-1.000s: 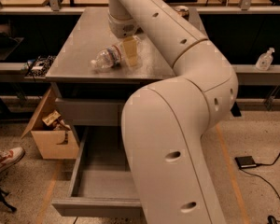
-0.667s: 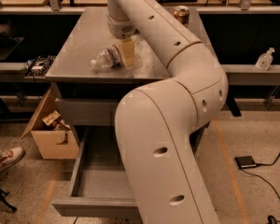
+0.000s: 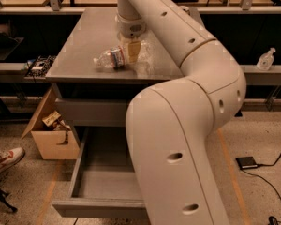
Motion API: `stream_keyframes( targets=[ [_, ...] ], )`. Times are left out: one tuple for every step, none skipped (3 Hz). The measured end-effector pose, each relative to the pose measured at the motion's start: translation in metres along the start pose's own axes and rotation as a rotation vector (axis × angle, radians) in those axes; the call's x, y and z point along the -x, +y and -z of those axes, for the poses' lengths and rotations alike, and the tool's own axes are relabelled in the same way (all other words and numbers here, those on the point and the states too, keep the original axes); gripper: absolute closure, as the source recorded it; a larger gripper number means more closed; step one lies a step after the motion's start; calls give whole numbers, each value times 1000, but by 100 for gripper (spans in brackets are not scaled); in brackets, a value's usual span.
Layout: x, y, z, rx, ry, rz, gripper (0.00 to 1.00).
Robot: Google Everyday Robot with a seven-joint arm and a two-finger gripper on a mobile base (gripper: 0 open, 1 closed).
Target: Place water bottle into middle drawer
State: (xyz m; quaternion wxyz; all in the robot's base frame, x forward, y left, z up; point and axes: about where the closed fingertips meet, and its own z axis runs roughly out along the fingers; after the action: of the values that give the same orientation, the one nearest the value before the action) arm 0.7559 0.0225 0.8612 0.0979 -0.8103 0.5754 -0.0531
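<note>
- The water bottle (image 3: pixel 112 58) lies on its side on the grey table top (image 3: pixel 84 36), near the front edge.
- Its long way runs left to right in the camera view. The white cap points left and the fat end points right.
- The gripper (image 3: pixel 131 54) comes straight down from above and sits on the fat end of the bottle, right of the label band.
- So the bottle sticks out to the left of the gripper, cap end first.
- The gripper is partly open and closing, but I cannot tell if it has hold of the bottle.
- The middle drawer (image 3: pixel 77 168) is pulled open, low down under the front of the table. It looks bare inside.
- The big arm hides the right part of the drawer.
- I think the next move needs a firm hold across the bottle's round body. Then the bottle has to go up, toward the front, and down into the drawer.
- The bottle is round, so it may roll if it gets pushed.
</note>
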Motion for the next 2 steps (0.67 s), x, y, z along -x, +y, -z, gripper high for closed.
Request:
stream_keyframes(
  targets=[
    [-15, 23, 16, 6, 7, -65, 95],
    [-21, 59, 38, 9, -16, -162, 100]
  ],
)
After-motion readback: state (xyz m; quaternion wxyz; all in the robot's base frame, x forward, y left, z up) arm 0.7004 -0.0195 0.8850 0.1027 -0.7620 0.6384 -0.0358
